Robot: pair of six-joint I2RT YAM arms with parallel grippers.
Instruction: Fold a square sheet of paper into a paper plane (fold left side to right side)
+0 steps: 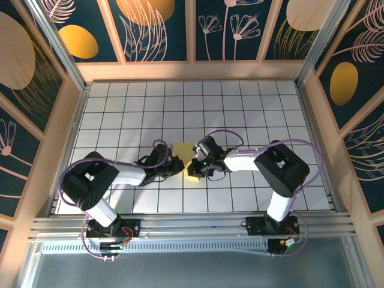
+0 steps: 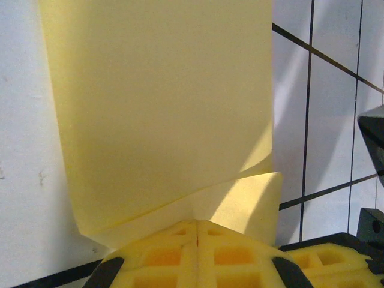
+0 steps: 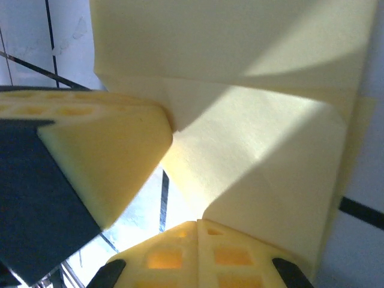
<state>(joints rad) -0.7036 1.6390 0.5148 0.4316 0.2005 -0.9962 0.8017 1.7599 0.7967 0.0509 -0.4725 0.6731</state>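
Expect the square sheet of paper [image 1: 183, 148] to be light, limp and crease-prone. The left gripper [image 2: 197, 231] and right gripper [image 3: 198, 231] each pinch it at frame bottom, pads pressed together; take hold at the edges only

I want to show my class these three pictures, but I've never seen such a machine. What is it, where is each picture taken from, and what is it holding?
It is a robot with two arms, the left arm and the right arm, bolted at the near edge of a white tiled table. The wide picture looks down from above. The other two come from a small camera on each wrist, so the yellow foam pads at the bottom are that arm's own fingers. In the middle of the table is a thin pale yellow sheet of paper, partly folded. The left gripper and the right gripper each have their pads pressed together on it.
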